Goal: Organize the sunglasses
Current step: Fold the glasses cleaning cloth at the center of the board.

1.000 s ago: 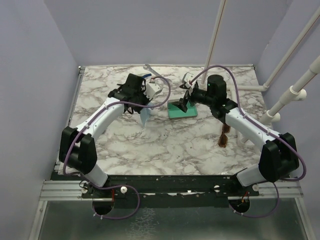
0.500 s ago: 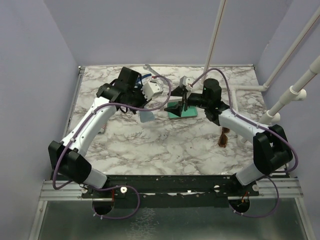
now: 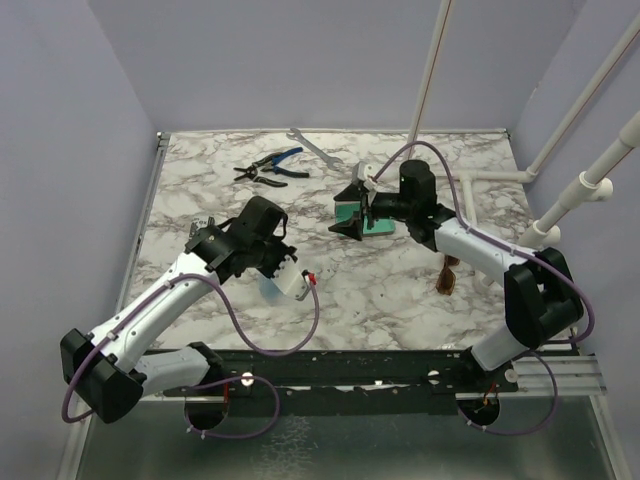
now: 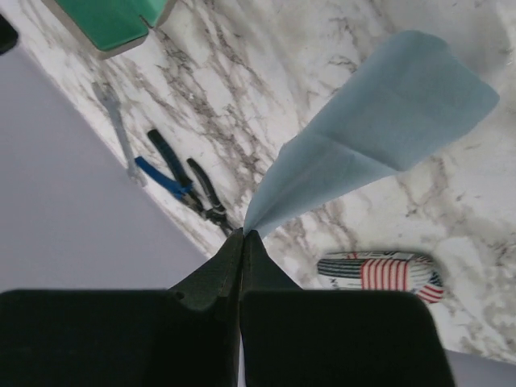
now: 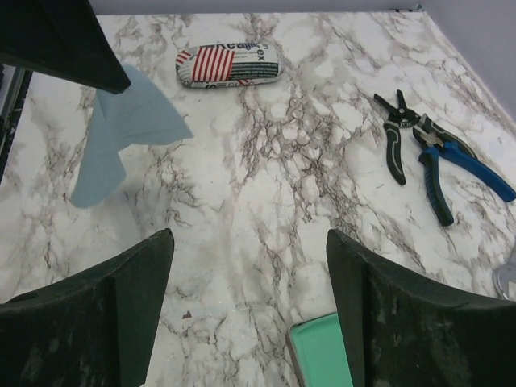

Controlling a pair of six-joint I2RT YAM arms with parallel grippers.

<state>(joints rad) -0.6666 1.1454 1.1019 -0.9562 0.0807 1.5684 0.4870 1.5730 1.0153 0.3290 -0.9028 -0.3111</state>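
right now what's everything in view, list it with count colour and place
sunglasses: 1, amber-brown, on the table at the right, beside the right arm
cloth: 1, light blue, hanging from the left end effector
case: 1, grey rim with green inside, centre of the table
pliers: 2, one black-handled, one blue-handled, far left of the table
wrench: 1, silver, far edge near the pliers
pouch: 1, white with red stripes, left part of the table near the cloth
table: 1, white-grey marble
pipes: several, white, along the right wall
left end effector: 1, black, shut on the cloth
right end effector: 1, black, open over the case's left edge
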